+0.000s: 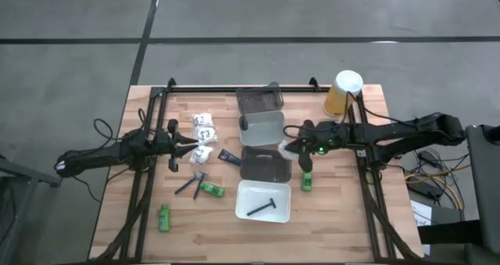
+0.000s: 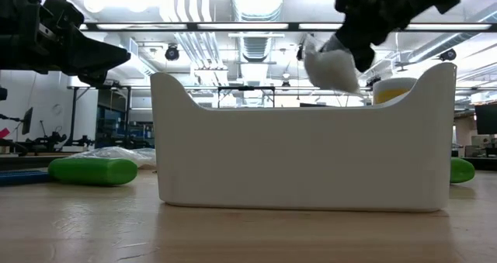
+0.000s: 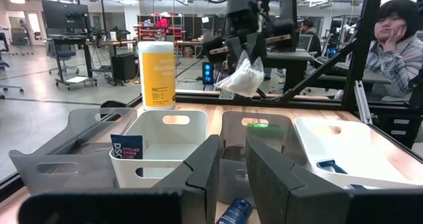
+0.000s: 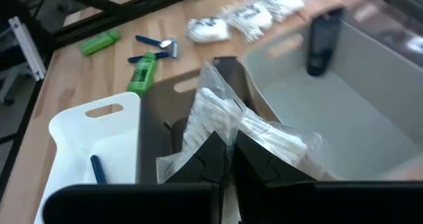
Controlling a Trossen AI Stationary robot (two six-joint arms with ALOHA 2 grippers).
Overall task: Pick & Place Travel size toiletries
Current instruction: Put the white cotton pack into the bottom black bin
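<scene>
Careful: your right pincer (image 1: 291,147) pinches only a corner of the white crinkly packet (image 4: 254,135); jolting could drop it beside the grey tray (image 1: 266,127) below.

white crinkly packet (image 4: 225,128) aloft, green bottles (image 1: 211,190) lying flat

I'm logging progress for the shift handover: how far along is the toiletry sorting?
Done: a dark razor stick lies in the white tray and a small dark tube stands in the light grey tray. In hand: the right pincer holds a white packet above the trays. Left: three white packets, razors and three green bottles on the table; the left pincer hovers by the packets.
</scene>
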